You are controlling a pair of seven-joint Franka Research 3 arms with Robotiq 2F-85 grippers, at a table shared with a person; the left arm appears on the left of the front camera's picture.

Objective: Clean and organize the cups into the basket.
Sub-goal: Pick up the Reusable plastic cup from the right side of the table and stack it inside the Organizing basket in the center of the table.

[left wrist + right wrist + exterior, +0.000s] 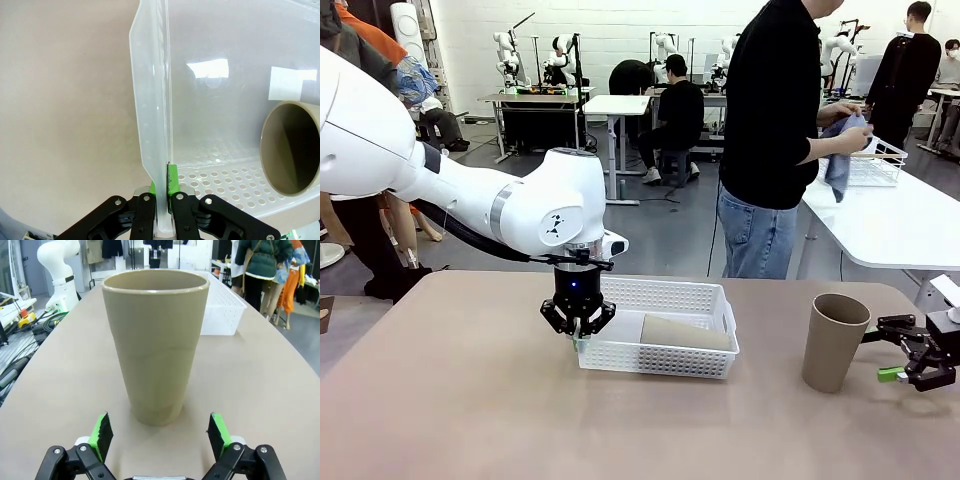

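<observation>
The white lattice basket (705,298) sits mid-table, and my left gripper (577,330) is shut on its left rim. In the left wrist view the green pads (172,178) pinch the basket's thin wall (152,100). One tan cup (685,332) lies on its side inside the basket, its open mouth (292,147) facing my left wrist camera. A second tan cup (833,340) stands upright on the table at the right. My right gripper (910,362) is open just to the right of it. Seen from the right wrist, that cup (155,345) stands just ahead of the open right gripper (160,432).
A person (780,120) stands at the far side, turned toward a white side table (890,225), wiping with a blue cloth (840,150) beside a white wire rack (875,160). The brown table (460,400) is bare on the left and in front.
</observation>
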